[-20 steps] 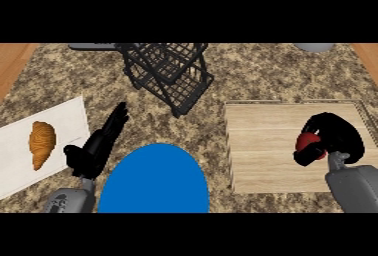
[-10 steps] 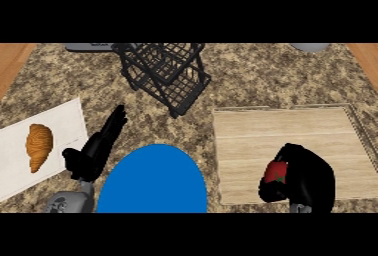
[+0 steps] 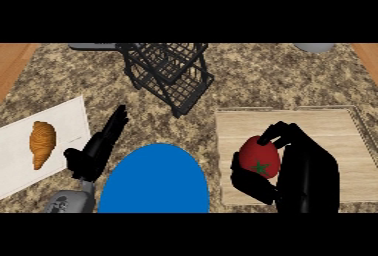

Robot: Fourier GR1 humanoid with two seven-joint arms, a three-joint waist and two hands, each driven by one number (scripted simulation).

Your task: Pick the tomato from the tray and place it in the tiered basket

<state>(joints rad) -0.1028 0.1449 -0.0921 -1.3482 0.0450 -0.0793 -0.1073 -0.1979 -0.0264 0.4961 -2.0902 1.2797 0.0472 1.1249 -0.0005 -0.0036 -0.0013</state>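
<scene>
A red tomato (image 3: pixel 258 157) with a green star-shaped stem mark is held over the left part of the wooden tray (image 3: pixel 332 130). My right hand (image 3: pixel 304 170) is curled round it, thumb below and fingers over its top. The black wire tiered basket (image 3: pixel 167 75) stands at the back of the counter, left of centre, well away from the tomato. My left hand (image 3: pixel 94 150) rests open at the lower left, fingers straight and pointing toward the back.
A blue plate (image 3: pixel 153 181) lies at the front between my hands. A croissant (image 3: pixel 43 143) sits on a white board (image 3: pixel 66 120) at the left. Grey objects show at the back edge, one at the right (image 3: pixel 319 47).
My right hand, holding the tomato, has moved from the tray's right side to its left part, nearer the front. The left hand has stayed put.
</scene>
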